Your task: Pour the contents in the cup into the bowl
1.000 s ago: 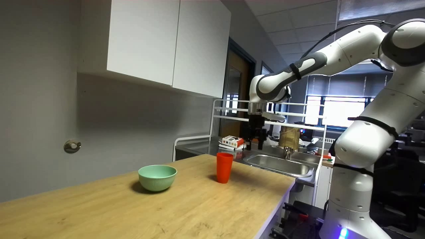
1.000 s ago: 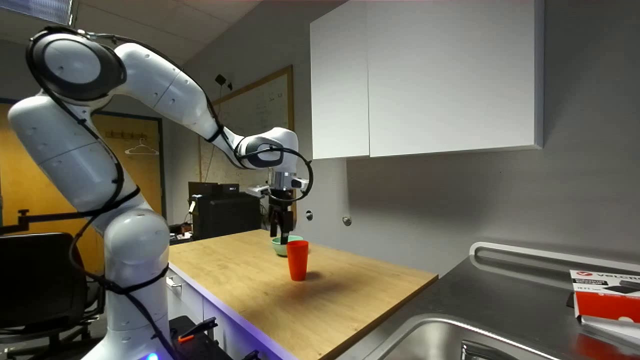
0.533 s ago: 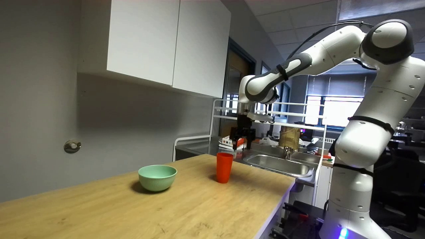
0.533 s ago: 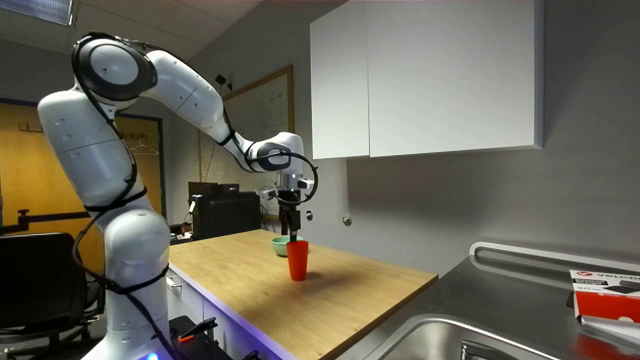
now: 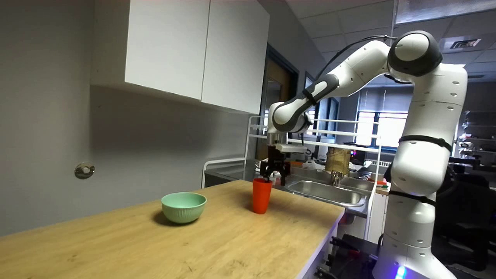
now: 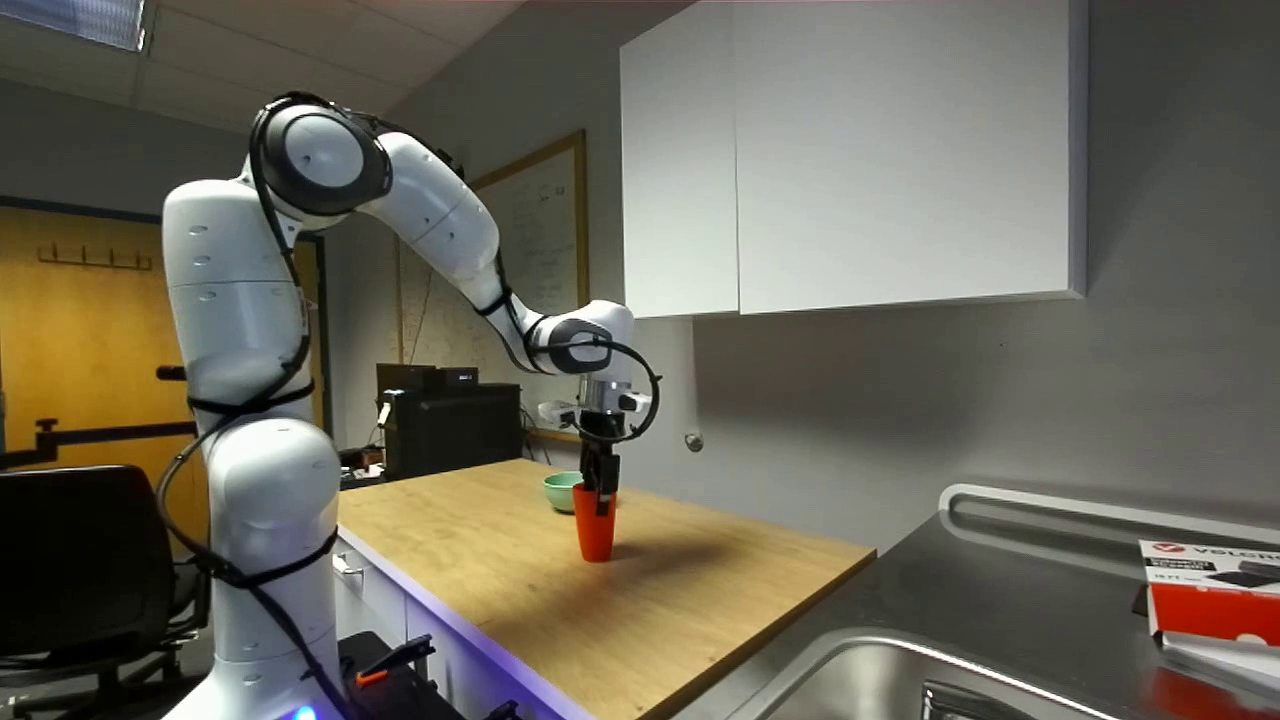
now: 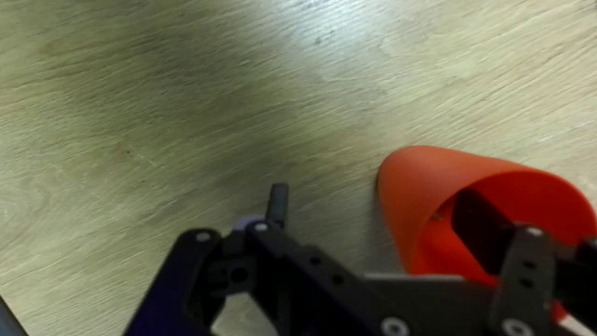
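Observation:
The red-orange cup (image 5: 262,197) stands upright on the wooden counter in both exterior views (image 6: 596,535). The mint-green bowl (image 5: 184,211) stands apart from it; it also shows partly behind the cup in an exterior view (image 6: 561,492) and is out of the wrist view. My gripper (image 5: 275,180) points down at the cup's rim. In the wrist view my gripper (image 7: 375,210) is open. One of its fingers (image 7: 478,228) reaches into the mouth of the cup (image 7: 419,182), and the other is outside, apart from the wall. A small speck shows inside the cup; its contents are otherwise hidden.
The wooden counter (image 5: 217,248) ends near a metal sink (image 5: 329,192). A white wall cabinet (image 5: 166,50) hangs above the back. A white rack (image 5: 248,143) stands beyond the counter. A red and white box (image 6: 1212,595) lies beside the sink.
My gripper has moved toward the cup and come down, so one finger now sits inside its mouth. The cup and the bowl have not moved.

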Motion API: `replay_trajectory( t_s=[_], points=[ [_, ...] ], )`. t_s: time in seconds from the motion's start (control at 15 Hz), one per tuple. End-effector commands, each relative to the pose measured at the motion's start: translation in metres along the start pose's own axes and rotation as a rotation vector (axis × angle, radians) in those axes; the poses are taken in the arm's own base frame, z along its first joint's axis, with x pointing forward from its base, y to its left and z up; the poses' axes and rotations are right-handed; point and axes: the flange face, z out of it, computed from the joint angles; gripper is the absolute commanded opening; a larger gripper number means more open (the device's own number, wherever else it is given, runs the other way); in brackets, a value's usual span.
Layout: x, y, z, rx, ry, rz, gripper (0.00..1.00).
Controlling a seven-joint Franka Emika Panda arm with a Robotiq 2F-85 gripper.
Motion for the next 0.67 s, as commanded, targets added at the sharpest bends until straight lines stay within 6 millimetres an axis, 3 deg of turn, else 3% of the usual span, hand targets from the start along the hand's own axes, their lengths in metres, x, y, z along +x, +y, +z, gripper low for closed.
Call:
replay_trajectory(
  t_s=[0.0,0.47,0.53,0.6],
  points=[
    [0.020,-0.004,0.008,0.004,-0.018,0.042,0.59],
    [0.023,-0.016,0.012,-0.019,-0.022,0.051,0.06],
    [0.022,-0.020,0.011,-0.023,-0.019,0.051,0.00],
    [0.019,-0.025,0.009,-0.031,-0.014,0.051,0.00]
  ],
)
